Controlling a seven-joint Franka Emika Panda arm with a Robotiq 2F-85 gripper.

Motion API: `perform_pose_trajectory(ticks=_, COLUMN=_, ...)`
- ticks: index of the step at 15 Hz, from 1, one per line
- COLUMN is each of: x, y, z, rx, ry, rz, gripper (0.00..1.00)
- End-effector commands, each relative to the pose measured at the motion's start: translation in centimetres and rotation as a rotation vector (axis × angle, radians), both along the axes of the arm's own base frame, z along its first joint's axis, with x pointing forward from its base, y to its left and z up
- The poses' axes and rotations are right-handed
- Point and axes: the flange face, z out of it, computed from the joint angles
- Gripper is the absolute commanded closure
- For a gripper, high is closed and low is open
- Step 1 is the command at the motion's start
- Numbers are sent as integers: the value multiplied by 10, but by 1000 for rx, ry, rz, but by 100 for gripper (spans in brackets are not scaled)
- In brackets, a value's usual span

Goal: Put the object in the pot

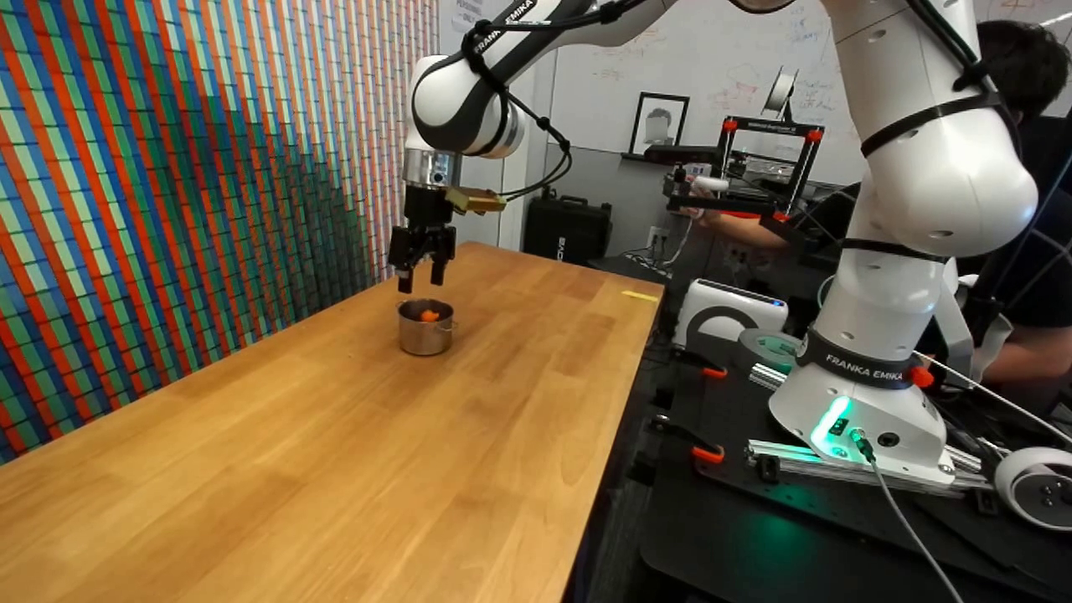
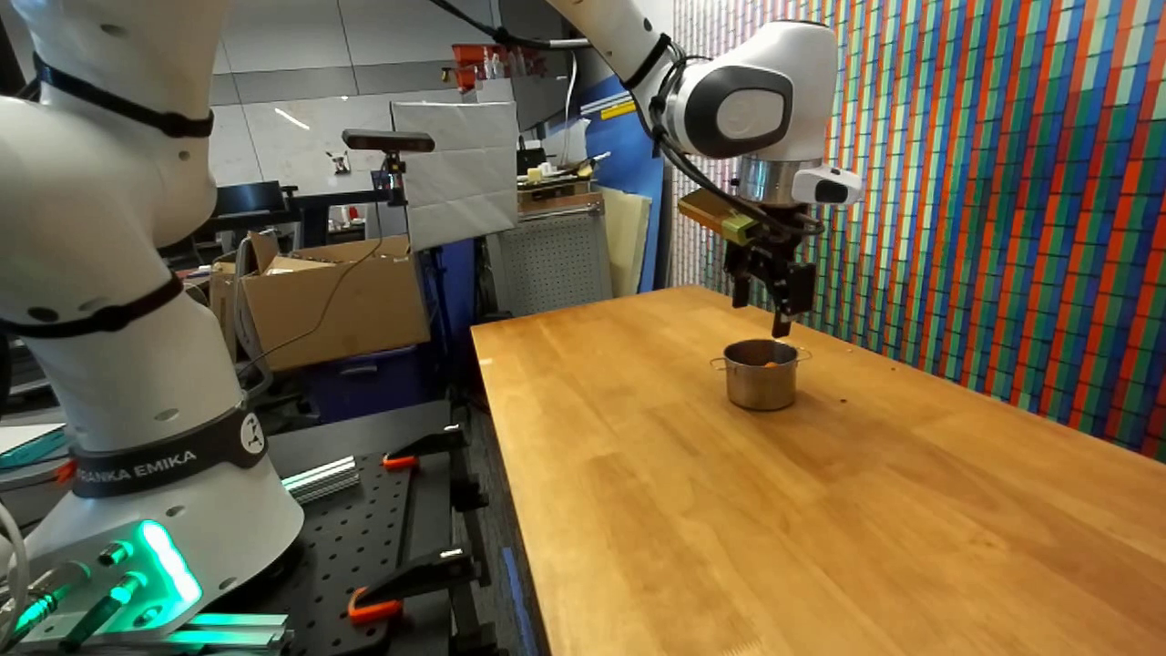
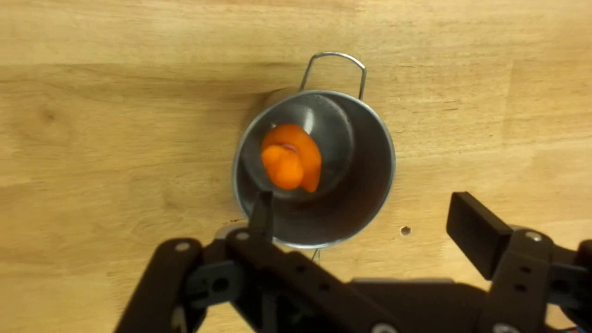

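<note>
The pot [image 1: 425, 339] is a short shiny grey metal cylinder with wire handles, upright on the wooden table; an exterior view [image 2: 761, 389] and the wrist view [image 3: 370, 148] also show it. The bright orange object [image 3: 286, 173] lies on the pot's bottom, off to one side. Its top shows over the rim in both exterior views [image 1: 429, 316] [image 2: 771, 364]. My gripper [image 1: 422, 278] is open and empty, a little above the pot, also in an exterior view [image 2: 761, 312]. In the wrist view, its fingers [image 3: 365, 206] are wide apart; the left one overlaps the pot's rim.
The wooden table [image 1: 469, 469] has a colourful tiled wall [image 1: 209, 184] along its far side. Clamps with orange tips [image 2: 375, 609] sit on the black stand by the robot base. A yellow strip [image 1: 640, 296] lies on the table. A person [image 1: 1026, 209] is behind the arm.
</note>
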Motion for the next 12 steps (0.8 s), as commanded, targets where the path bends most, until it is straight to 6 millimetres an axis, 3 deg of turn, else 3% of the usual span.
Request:
perform_pose_trajectory(ticks=1, x=8, y=-11, z=33, rx=8, ry=8, rz=-19, gripper=0)
perform_pose_trajectory(ticks=12, x=-25, y=-44, z=208, rx=4, ry=109, rz=19, gripper=0)
